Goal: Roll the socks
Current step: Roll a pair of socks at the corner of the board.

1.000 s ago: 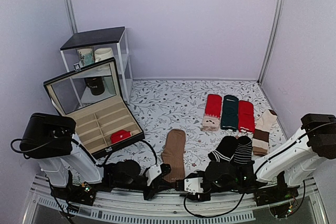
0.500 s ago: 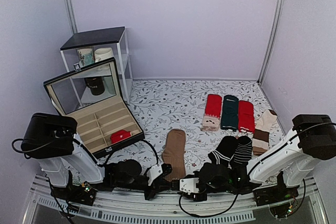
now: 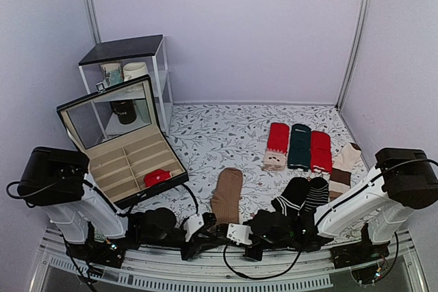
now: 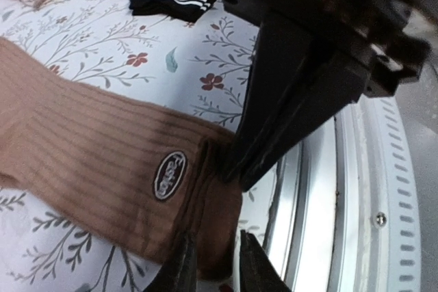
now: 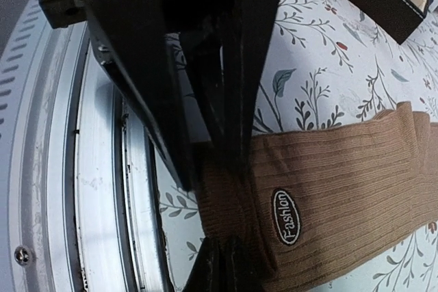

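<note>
Two robot arms meet at the 6 o'clock edge of a flower-printed desk (image 3: 219,135), where the brown socks (image 3: 226,195) lie flat as one ribbed strip running from 12 to 6 o'clock. The left pincer (image 3: 209,229) is opening at the strip's near end, with brown fabric bunched between its fingers (image 4: 183,269) in the left wrist view. The right pincer (image 3: 222,232) is nipped onto the same hem; in its own wrist view, its nearly closed tips (image 5: 222,264) bite the edge just below an oval "Fashion" badge (image 5: 285,217). The two pincers face each other, almost touching, over the desk's metal rim.

At 9 o'clock from the socks, an open compartment box (image 3: 130,162) holds a small red bundle (image 3: 157,177). At 2 o'clock lie flat red and dark green socks (image 3: 299,147), and black striped socks (image 3: 301,195) lie at 3 o'clock. A small shelf (image 3: 126,73) with mugs stands at 10 o'clock.
</note>
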Controlling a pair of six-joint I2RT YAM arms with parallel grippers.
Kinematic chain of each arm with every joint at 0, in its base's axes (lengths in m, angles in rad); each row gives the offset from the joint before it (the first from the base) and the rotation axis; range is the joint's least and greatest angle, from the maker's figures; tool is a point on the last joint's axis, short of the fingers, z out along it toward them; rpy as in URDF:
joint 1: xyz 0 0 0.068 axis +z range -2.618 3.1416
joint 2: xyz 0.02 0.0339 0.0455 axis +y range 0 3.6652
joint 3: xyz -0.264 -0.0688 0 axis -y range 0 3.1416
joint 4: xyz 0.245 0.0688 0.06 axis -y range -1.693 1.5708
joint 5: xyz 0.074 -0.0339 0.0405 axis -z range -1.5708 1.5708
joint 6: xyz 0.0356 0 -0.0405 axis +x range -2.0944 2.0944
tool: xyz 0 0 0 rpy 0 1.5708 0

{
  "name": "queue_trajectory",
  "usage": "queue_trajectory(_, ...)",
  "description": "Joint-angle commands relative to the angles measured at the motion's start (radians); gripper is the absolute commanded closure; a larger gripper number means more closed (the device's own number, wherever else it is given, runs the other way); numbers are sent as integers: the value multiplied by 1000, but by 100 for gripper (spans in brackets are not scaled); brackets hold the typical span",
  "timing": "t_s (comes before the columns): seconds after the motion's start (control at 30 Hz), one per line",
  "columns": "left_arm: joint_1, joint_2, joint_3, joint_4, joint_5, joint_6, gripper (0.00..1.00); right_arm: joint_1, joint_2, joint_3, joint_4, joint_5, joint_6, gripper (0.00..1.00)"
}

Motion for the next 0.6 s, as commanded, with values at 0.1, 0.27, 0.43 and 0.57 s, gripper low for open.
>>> queue_trajectory(0.1, -9, -137, -76, -76, -94, 156, 66, -78, 46, -49, -93, -194, 244, 100)
queue_trajectory(0.27, -82, -152, -32, -115, -198, 274, 65, -144, 55, -37, -101, -367, 336, 100)
queue_trajectory(0.43, -118, -108, -15, -78, -238, 362, 65, -194, 92, 1, -178, -488, 426, 100)
queue_trajectory(0.57, -120, -47, 12, -69, -256, 391, 65, -212, 134, 39, -251, -543, 444, 100)
